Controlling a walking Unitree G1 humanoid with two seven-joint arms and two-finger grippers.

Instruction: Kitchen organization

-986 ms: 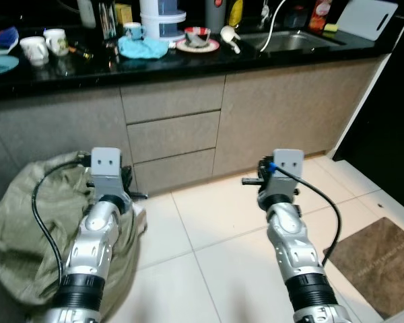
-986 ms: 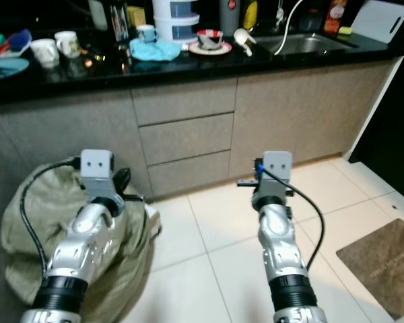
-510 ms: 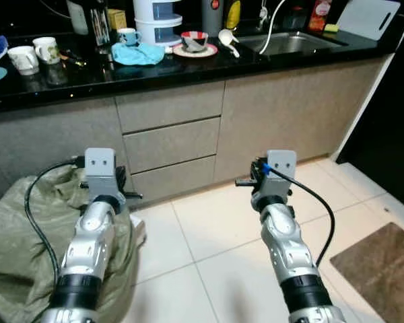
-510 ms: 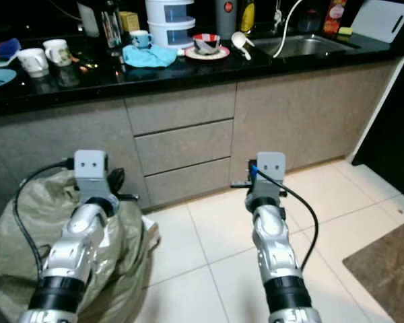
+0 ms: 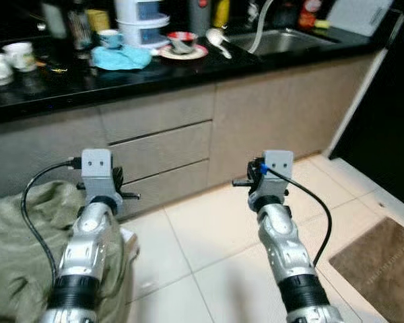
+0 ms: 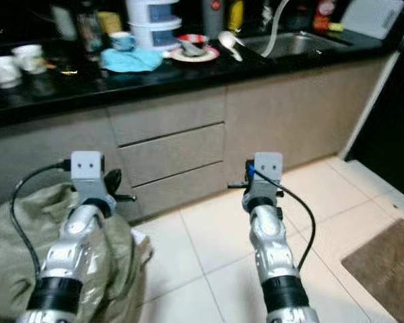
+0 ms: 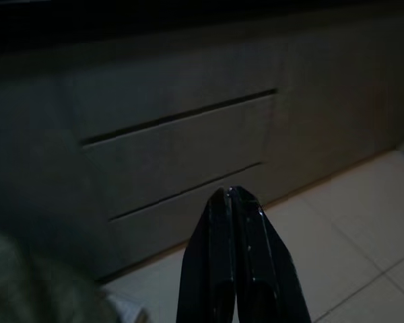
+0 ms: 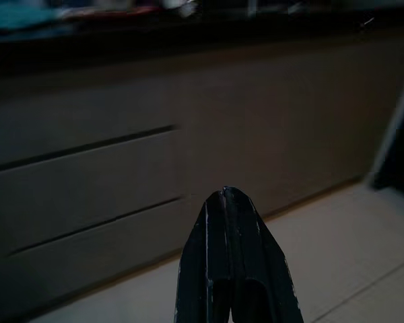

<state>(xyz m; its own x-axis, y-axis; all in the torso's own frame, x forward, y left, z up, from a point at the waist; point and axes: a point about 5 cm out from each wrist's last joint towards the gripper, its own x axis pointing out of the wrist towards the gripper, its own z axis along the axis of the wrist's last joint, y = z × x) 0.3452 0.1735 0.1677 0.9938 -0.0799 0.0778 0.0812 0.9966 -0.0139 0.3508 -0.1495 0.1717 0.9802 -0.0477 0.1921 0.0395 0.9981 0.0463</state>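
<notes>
Right now I hold both arms low before the drawers (image 5: 155, 151), left gripper (image 7: 234, 202) and right gripper (image 8: 225, 200) pressed together, empty. Dishes on the counter (image 6: 188, 70) sit well above and ahead, the plate (image 6: 192, 54) nearer my right.

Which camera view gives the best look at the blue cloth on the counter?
The right eye view: the blue cloth lies whole and fairly sharp on the black counter, before the white stacked container. The left eye view shows it too, slightly blurrier. The right wrist view catches a teal smear; the left wrist view looks at drawers.
</notes>
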